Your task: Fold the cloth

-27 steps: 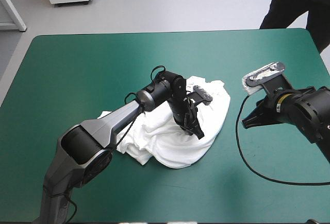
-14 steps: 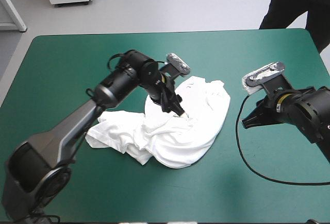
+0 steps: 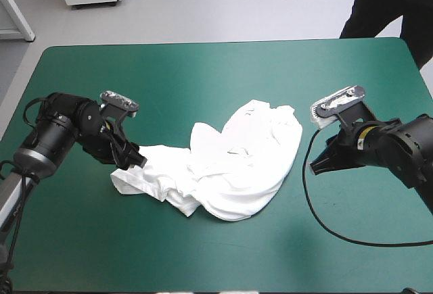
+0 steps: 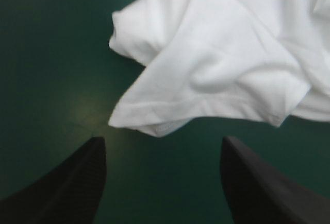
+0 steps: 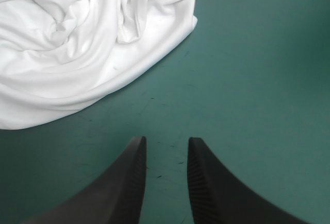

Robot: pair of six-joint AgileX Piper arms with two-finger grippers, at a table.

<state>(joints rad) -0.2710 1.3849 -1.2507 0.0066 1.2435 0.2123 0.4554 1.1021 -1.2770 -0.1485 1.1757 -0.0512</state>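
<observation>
The white T-shirt [image 3: 226, 169] lies as a crumpled heap in the middle of the teal-green table, with a stretched-out part reaching left. My left gripper [image 3: 137, 161] hovers well above that left end. In the left wrist view it [image 4: 162, 140] stands open, a hemmed corner of the T-shirt [image 4: 216, 64] just ahead of the fingertips and nothing between them. My right gripper [image 3: 316, 167] hovers to the right of the heap, a short way off. Its fingers [image 5: 166, 139] stand slightly apart over bare cover, and the T-shirt's rounded edge [image 5: 87, 44] lies ahead of them.
The teal-green cover [image 3: 203, 78] surrounds the T-shirt on every side. The table's left edge [image 3: 12, 128] runs close behind my left arm, and the right edge [image 3: 423, 78] lies beyond my right arm.
My left gripper went from the heap's middle to the left, leaving the T-shirt where it lay, and opened. My right gripper edged slightly toward the heap.
</observation>
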